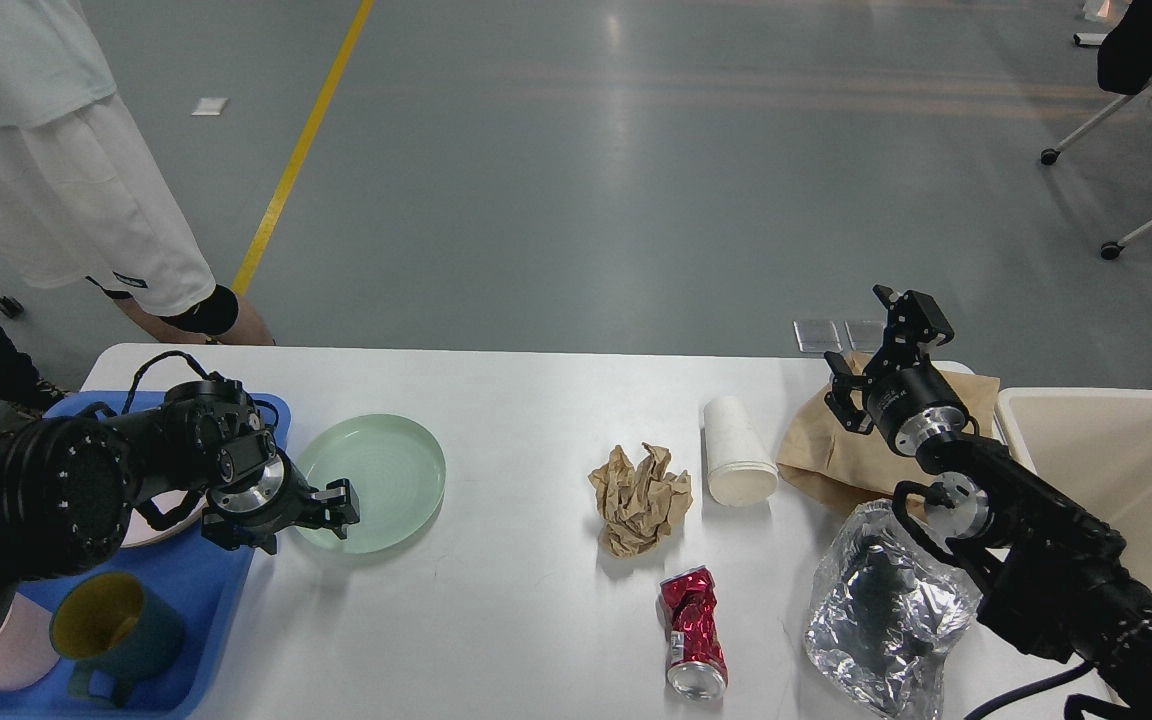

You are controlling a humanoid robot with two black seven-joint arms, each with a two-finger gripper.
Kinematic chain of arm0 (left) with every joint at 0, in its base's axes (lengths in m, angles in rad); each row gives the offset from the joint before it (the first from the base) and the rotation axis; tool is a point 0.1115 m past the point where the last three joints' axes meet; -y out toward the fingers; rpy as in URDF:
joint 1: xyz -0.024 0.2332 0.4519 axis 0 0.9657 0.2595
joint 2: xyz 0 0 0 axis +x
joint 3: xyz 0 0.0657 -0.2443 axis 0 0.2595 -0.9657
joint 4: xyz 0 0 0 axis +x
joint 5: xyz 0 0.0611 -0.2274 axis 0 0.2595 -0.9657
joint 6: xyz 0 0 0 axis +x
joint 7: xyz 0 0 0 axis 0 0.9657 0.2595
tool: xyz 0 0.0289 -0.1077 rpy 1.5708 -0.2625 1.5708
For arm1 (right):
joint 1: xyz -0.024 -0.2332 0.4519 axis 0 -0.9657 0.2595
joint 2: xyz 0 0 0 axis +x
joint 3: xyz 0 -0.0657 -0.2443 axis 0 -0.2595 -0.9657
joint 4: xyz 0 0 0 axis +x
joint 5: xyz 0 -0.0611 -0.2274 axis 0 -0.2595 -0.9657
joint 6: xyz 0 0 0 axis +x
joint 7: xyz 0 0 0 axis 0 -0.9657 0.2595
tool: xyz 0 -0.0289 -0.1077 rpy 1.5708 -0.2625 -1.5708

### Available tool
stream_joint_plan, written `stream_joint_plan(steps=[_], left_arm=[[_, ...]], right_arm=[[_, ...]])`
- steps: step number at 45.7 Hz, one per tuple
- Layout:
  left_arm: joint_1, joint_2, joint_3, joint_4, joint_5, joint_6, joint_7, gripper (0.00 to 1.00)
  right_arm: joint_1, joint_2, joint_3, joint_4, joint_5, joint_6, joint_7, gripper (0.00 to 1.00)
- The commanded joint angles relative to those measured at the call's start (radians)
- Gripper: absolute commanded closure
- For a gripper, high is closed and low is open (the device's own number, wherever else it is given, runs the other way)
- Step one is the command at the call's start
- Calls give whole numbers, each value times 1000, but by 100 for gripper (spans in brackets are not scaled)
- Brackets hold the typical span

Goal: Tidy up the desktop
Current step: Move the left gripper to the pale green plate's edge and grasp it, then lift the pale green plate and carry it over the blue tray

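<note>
Both of my tools hang over the white table (516,620), which fills the lower middle of the view with rounded far corners and a long bare stretch along its far edge. My left tool (336,507) reaches in low from the left, its fingers mostly open at the near rim of a pale green plate (376,470); I cannot tell whether they touch it. Beneath that arm a blue tray (226,600) holds a dark mug with a yellow inside (111,630) near the table's left edge. My right tool (891,345) is raised at the far right, wrist bent upward, fingers spread and empty above a flat brown paper bag (821,450). Just right of it a beige bin (1116,460) stands at the table's right edge. Between the arms lie a crumpled brown paper wad (639,497), a white paper cup (736,452) on its side, a crushed red can (693,630) and a wrinkled silver foil bag (881,615), all apart from one another, with smooth bare surface between plate and wad.
</note>
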Motion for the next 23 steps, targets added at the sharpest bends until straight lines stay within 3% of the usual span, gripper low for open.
stream_joint_plan(steps=[1, 23], left_arm=[[4, 1, -13, 6, 0, 0, 0, 23], [20, -13, -32, 9, 3, -25, 1, 55]], right_arm=[[0, 0, 0, 0, -1, 1, 0, 0], [0, 0, 0, 0, 1, 0, 0, 0]])
